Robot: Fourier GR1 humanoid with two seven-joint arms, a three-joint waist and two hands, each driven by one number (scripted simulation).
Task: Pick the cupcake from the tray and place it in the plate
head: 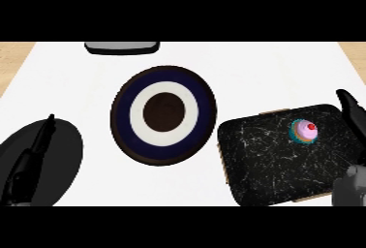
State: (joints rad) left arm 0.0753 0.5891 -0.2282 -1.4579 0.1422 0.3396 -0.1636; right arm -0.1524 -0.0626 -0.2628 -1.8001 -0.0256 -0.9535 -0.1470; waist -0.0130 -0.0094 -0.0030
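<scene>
Pink-frosted cupcake [306,131], ungrasped on the black marbled tray [271,160], should next be enclosed by the open right hand [352,114] nearby.

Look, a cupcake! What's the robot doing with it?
The robot is getting ready to pick it up. The cupcake, with pink icing and a red dot on top, sits on the black speckled tray. The robot's right hand is open at the tray's right edge, close to the cupcake but not holding it. The ringed plate in the middle is where the cupcake should go, and it isn't there yet. The left hand rests open at the left.
</scene>
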